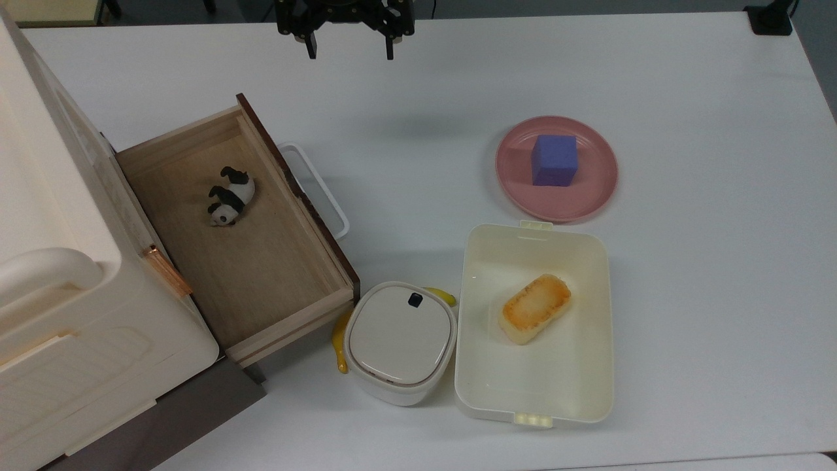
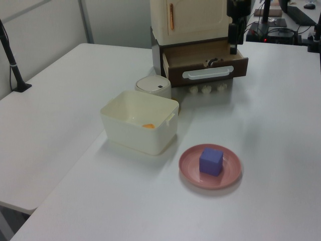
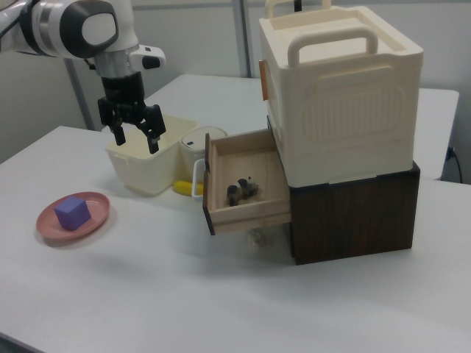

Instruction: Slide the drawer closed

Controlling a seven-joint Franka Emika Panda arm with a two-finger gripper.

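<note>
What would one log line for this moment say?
drawer: open, panda toy inside | claw: open, raised, clear of white handle | closing: not started

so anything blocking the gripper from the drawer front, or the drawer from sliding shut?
Nothing visible. The gripper hangs open over bare table, apart from the drawer front. The toy panda lies on the drawer floor, below the walls' top edges.

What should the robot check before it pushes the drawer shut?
1. Drawer open and needing the push: ok.
2. White handle free to reach: ok.
3. Toy panda fully inside, below the drawer walls: ok.
4. Hand empty, fingers open: ok.
5. Hand lined up with the front panel: not ok, it hangs apart from it.
6. White lidded container touching the drawer corner: cannot tell.
</note>
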